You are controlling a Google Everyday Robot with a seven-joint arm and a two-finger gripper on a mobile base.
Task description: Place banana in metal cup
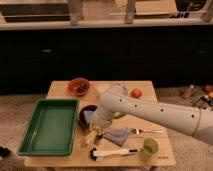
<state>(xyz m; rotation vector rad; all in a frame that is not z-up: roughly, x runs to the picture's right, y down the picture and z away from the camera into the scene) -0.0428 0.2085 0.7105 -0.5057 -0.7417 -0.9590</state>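
Note:
The small pale yellow curved piece is my gripper's finger above the wooden table (65,159), between the green tray and the blue-grey cloth. My gripper (96,128) hangs from the white arm (150,112) and is open above the table, touching nothing. A pale metallic object (106,88) at the back of the table, partly hidden behind the arm, looks like the metal cup.
A green tray (30,145) fills the table's left side. There is a red bowl (79,86) at the back, a dark bowl (85,113) beside the gripper, a tomato (136,93), a blue-grey cloth (119,135), a fork (150,131), a black-and-white brush (114,152) and a green cup (149,146).

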